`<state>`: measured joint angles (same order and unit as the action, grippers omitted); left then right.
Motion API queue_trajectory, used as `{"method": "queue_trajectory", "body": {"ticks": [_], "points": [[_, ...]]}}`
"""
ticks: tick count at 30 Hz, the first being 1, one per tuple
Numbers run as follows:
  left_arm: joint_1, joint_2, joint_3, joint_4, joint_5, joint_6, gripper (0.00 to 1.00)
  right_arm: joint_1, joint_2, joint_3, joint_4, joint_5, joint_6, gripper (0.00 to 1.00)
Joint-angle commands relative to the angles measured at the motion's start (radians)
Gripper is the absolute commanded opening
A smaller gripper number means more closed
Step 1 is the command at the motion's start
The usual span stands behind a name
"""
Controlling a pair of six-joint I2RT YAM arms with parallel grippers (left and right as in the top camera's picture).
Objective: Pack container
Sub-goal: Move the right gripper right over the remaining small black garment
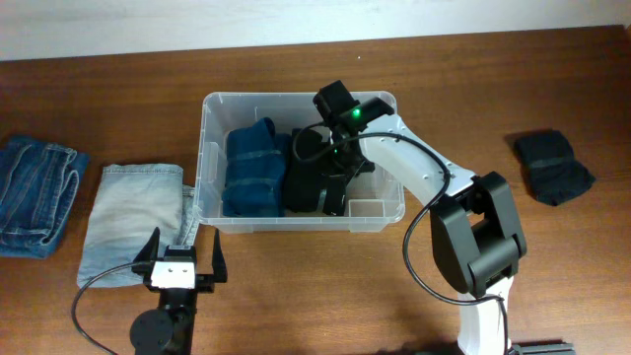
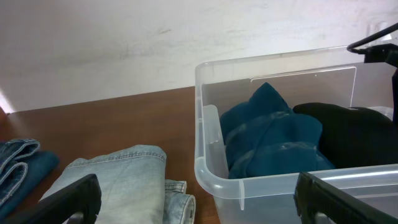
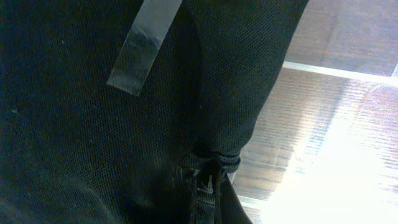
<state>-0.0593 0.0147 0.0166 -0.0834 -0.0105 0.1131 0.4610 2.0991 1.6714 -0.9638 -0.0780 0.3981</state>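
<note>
Container (image 1: 296, 226): centre of frame on desk (image 1: 296, 291), holding blue garment (image 1: 254, 168) and black garment (image 1: 308, 182).
Right gripper (image 1: 335, 182): down against black garment inside the container, closed.
Left gripper (image 1: 182, 248): wide apart, lower left, by pale jeans (image 1: 128, 212).
Clear tape (image 1: 366, 208): on the black garment.

We find the container (image 1: 212, 110) in the middle of the table (image 1: 493, 79). Inside it, the left-hand bundle (image 1: 254, 168) and the right-hand bundle (image 1: 301, 182) lie side by side, touching, with the right gripper (image 1: 335, 187) down on the latter. Just left of the container lie the near jeans (image 1: 128, 222); the far jeans (image 1: 35, 192) lie beyond them, farther left. A lone garment (image 1: 552, 166) lies well apart to the right. The left gripper (image 1: 182, 258) sits before the container's left corner.
</note>
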Motion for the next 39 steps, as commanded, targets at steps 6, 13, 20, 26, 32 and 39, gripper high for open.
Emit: {"method": "queue_trajectory", "body": {"ticks": [6, 13, 20, 26, 32, 39], "points": [[0.004, -0.009, -0.008, 0.001, 0.007, 0.016, 0.99, -0.05, -0.067, 0.066, -0.074, 0.021, -0.092, 0.17], [0.004, -0.009, -0.008, 0.001, 0.007, 0.016, 0.99, -0.156, -0.196, 0.229, -0.23, 0.128, -0.14, 0.19], [0.004, -0.009, -0.008, 0.001, 0.007, 0.016, 0.99, -0.439, -0.274, 0.264, -0.298, 0.207, -0.141, 0.19], [0.004, -0.009, -0.008, 0.001, 0.007, 0.016, 1.0, -0.699, -0.242, 0.262, -0.292, 0.249, -0.208, 0.23], [0.004, -0.009, -0.008, 0.001, 0.007, 0.016, 0.99, -0.892, -0.176, 0.262, -0.257, 0.243, -0.23, 0.38], [0.004, -0.009, -0.008, 0.001, 0.007, 0.016, 0.99, -1.038, -0.104, 0.262, -0.139, 0.142, -0.279, 0.49]]}}
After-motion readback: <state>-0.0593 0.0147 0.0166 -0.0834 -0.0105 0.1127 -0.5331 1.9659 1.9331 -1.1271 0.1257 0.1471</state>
